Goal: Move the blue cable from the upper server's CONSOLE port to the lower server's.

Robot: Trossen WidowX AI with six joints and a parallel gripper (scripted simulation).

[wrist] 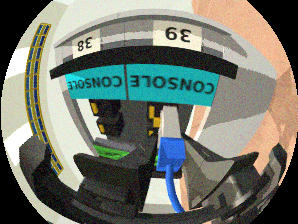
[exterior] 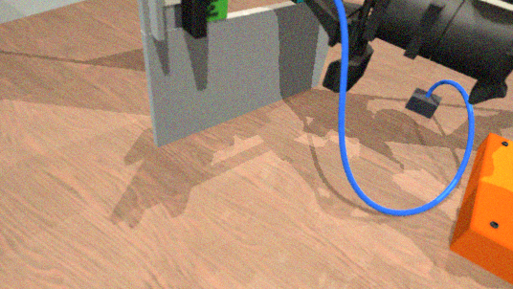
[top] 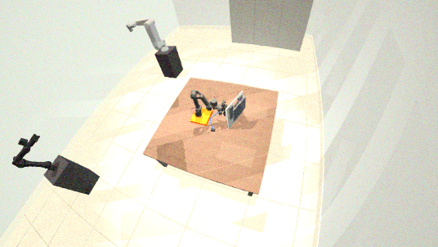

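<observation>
The claw, mostly closed, grips the plug low centre in the wrist view; its blue boot trails a smooth cable, and its pale nose points at the ports. I can't tell whether it is seated, so drawing it out well probably means keeping the tab pinched and backing off straight, without twisting, below the larger CONSOLE label.

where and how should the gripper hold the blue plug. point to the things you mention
Best pinched across the sides of its blue body (wrist: 171,152), jaws coming from behind, where the cable (exterior: 343,96) (wrist: 173,190) leaves: the pale front end points at the ports, so it should stay free.
</observation>
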